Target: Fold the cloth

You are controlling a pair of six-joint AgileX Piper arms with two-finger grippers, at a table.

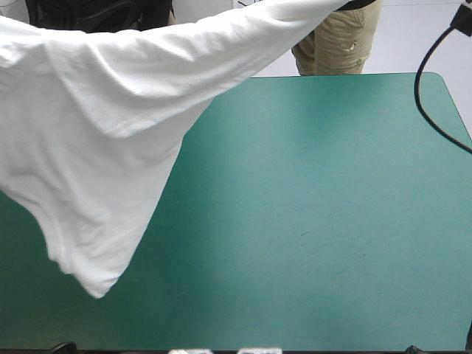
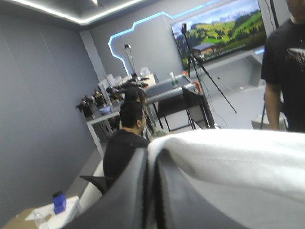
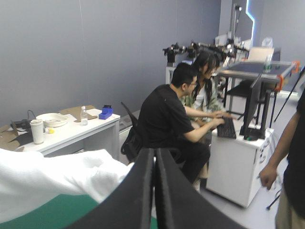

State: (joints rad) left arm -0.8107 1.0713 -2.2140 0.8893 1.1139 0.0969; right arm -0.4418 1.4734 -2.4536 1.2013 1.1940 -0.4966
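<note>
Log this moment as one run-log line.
T-shirt: lifted, stretched above table, one corner hanging | left pincer: shut on T-shirt | right pincer: shut on T-shirt | fold: not yet done

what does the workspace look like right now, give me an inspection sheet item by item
surface: teal-green covered table, bare wherever it shows; its left part is hidden behind the cloth
job's things: white short-sleeved T-shirt, lifted and stretched across between the two arms, one end hanging low over the table's left side; not yet folded
clutter: nothing seen
grippers: left gripper, two black fin-shaped fingers, shut on the T-shirt; right gripper, same build, shut on the T-shirt; both raised, looking level into the room
cables: nothing seen lying on the table
surroundings: nothing seen reaching over the table
</note>
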